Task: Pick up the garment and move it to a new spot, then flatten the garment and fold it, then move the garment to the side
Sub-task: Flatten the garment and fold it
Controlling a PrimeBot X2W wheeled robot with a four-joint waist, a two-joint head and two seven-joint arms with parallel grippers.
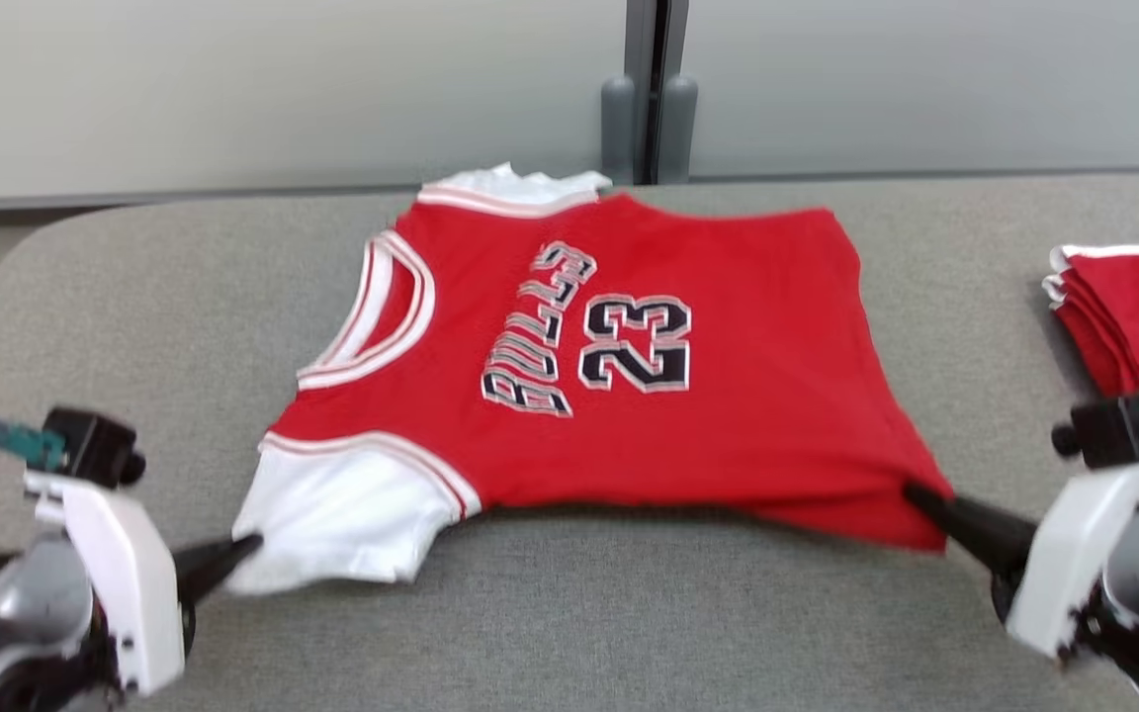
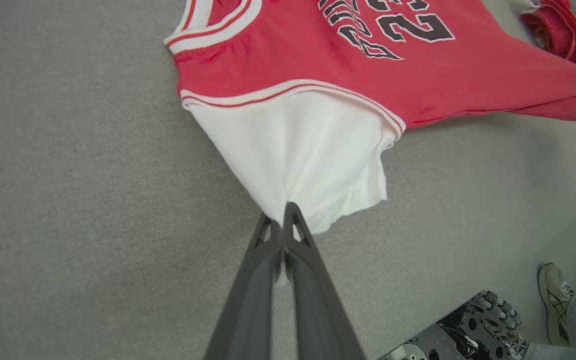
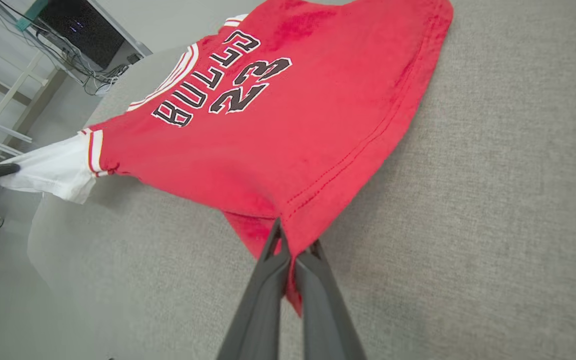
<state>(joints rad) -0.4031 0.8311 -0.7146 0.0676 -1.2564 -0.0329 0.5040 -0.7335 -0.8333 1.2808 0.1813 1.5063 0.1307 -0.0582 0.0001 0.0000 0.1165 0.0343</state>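
**Left gripper (image 1: 241, 549) and right gripper (image 1: 918, 496) clamped on the garment (image 1: 728, 396)**

Fingers pressed flat together, the left gripper pinches the outer edge of the white sleeve (image 2: 308, 150). The right gripper is closed the same way on the red hem corner (image 3: 313, 220). Between the two grips the near edge is drawn taut and raised a little, casting a shadow. The rest of the garment lies print-up across the middle of the grey table (image 1: 569, 643). A pile of red cloth (image 1: 1138, 316) sits apart at the table's right edge.

The jersey looks light, thin and limp, so it will likely sag wherever it is unsupported and drag or wrinkle on the felt-like top. The stitched hems and banded armholes seem the firmest places to hold. A thin single layer could slip from closed fingers if the pull grows uneven.
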